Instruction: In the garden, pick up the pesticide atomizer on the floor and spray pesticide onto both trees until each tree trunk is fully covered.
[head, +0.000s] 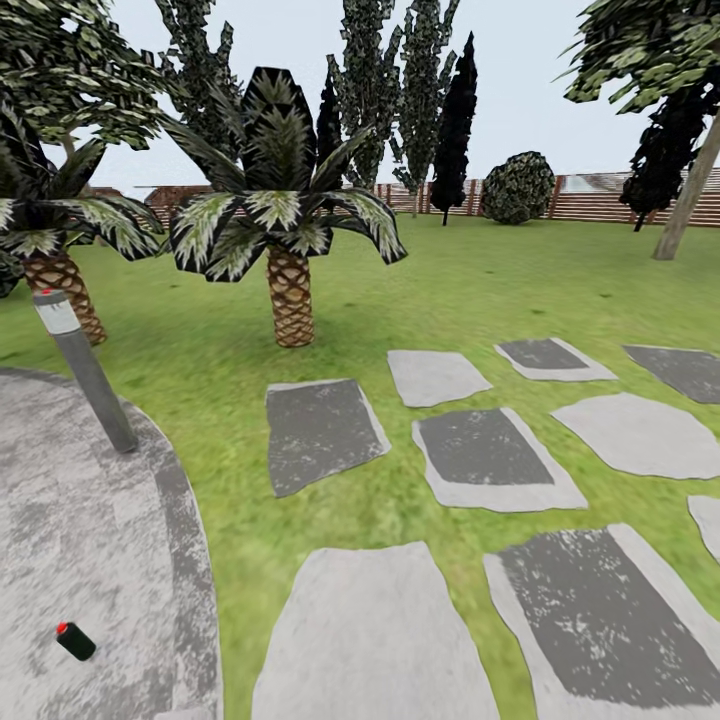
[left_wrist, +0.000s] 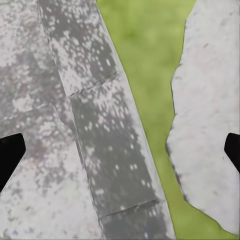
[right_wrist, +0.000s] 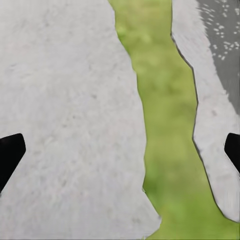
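Left claw (left_wrist: 120, 150) spread over floor (left_wrist: 45, 190), right claw (right_wrist: 120, 150) spread, pesticide atomizer (head: 75, 641) lying unlabelled

no legible text, label, brand, number or sign found on any surface in the three views inspected.

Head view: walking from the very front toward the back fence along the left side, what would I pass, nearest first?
Pesticide atomizer lying on the concrete floor → grey post lamp at the paving's rim → short palm on the lawn → dark conifers → wooden fence.
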